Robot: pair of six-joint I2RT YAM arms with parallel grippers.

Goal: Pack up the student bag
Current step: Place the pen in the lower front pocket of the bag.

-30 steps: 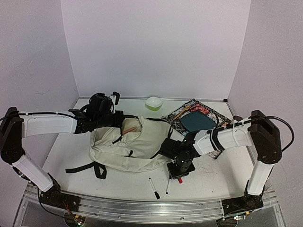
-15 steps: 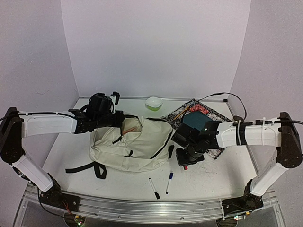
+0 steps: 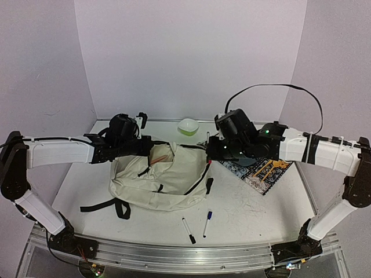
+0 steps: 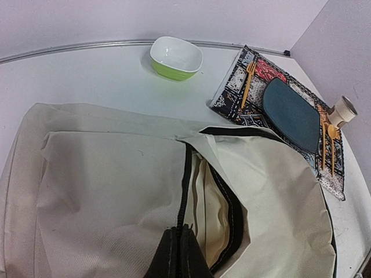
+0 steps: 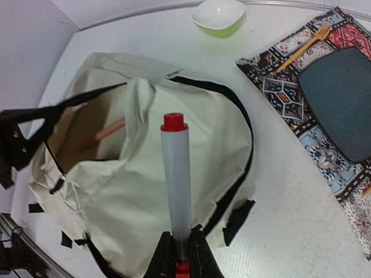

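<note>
Pins the student bag [image 3: 168, 176] mid-desk [image 3: 255, 202], left fingers [image 4: 168, 260] clenched on its black-zippered mouth. Shows one orange stick [image 5: 107, 130] inside the open bag. Grasps one red-capped marker [image 5: 175, 179] upright in the right fingers [image 5: 164, 260], raised by the bag's right side. Counts two loose markers [image 3: 188, 230] [image 3: 206, 223] near the front edge, one green bowl [image 3: 188, 125] at the back, and one patterned placemat [image 3: 264, 171] bearing one dark plate [image 4: 290, 113].

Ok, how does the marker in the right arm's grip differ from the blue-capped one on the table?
The held marker has a red cap; the table marker has a blue one. The held marker is clamped in the right gripper's jaws, up off the surface beside the student bag; the table marker lies flat and loose on the table near the front edge. Both have white barrels.
</note>
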